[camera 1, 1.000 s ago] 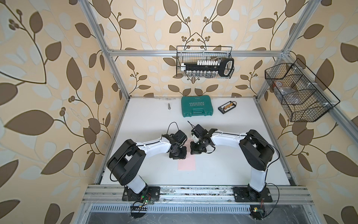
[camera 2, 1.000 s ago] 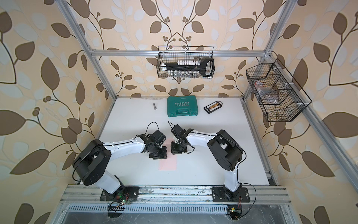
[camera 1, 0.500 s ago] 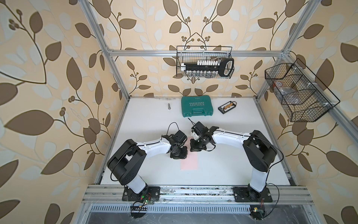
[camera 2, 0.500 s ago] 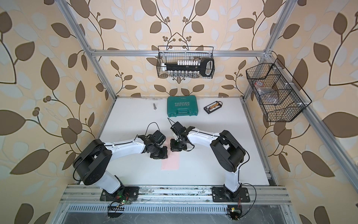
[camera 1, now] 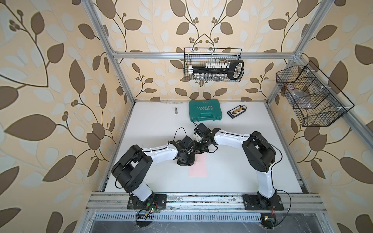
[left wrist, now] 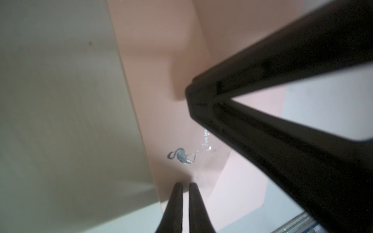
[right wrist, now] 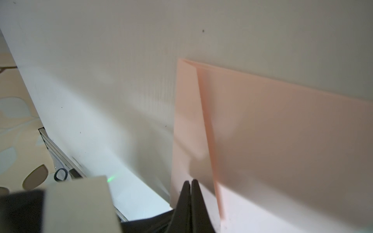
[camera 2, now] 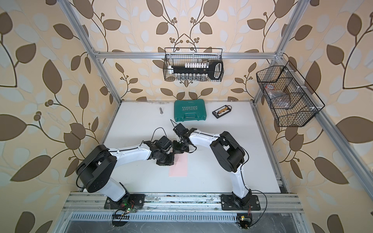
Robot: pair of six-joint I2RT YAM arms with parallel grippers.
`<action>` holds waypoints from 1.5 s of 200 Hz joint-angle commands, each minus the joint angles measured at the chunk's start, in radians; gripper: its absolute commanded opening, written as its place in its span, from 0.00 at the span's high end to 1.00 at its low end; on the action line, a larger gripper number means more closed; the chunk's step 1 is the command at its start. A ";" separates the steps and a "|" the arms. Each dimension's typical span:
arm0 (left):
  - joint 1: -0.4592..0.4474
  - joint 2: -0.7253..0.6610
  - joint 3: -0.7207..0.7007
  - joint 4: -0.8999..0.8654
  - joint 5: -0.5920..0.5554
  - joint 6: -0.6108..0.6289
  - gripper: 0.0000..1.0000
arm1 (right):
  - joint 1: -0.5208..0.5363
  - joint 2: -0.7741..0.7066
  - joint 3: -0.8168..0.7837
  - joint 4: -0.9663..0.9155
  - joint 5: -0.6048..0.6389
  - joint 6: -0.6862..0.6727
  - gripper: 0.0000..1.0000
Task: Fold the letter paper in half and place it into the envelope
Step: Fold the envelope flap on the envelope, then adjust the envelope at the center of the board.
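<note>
Landmark: the envelope (camera 1: 199, 167), flat on the table (camera 1: 242, 171). Behind it, near the table's back edge: tool case (camera 1: 205, 110) straight behind, bolt (camera 1: 176, 110) behind and left, connector board (camera 1: 237, 111) behind and right. Farther behind and above, back basket (camera 1: 186, 60) hangs on the rear wall with a socket rail (camera 1: 214, 69) in it; side basket (camera 1: 314, 119) hangs well to the right.

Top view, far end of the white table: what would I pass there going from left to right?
Small metal bolt → green tool case → small black board with gold connectors.
</note>
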 commanded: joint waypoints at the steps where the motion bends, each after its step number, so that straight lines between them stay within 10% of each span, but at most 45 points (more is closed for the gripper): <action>1: -0.009 0.030 -0.048 -0.072 -0.035 0.032 0.90 | 0.002 0.022 0.031 -0.002 -0.020 0.016 1.00; 300: -0.008 0.137 0.144 -0.168 -0.106 0.128 0.94 | -0.067 -0.207 -0.330 -0.029 0.136 -0.058 1.00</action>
